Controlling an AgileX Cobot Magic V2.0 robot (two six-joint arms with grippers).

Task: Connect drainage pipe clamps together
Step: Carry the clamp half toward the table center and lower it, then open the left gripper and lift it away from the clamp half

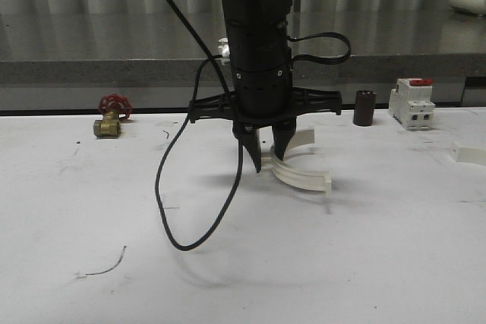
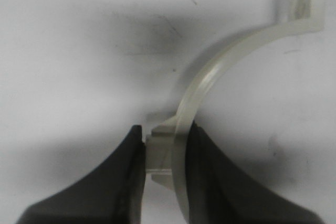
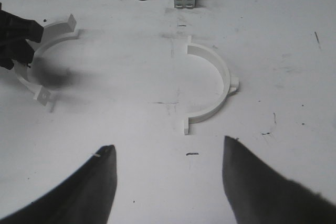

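Observation:
One drainage pipe clamp [image 1: 304,177], a white half-ring, lies low over the white table at mid-field. My left gripper [image 1: 266,158] comes straight down on it and is shut on the middle of the band at its small tab. In the left wrist view the left gripper [image 2: 165,150] pinches the band and tab of this clamp [image 2: 210,80]. The second clamp [image 3: 215,85] lies flat and free on the table, ahead of my right gripper [image 3: 168,144]. That gripper is open with nothing between its fingers. The held clamp [image 3: 50,38] and left gripper [image 3: 16,40] show there too.
A white breaker with a red top [image 1: 411,104] and a dark cylinder [image 1: 365,108] stand at the back right. A brass valve with a red handle [image 1: 110,117] sits back left. A black cable [image 1: 171,187] loops down from the left arm above the table.

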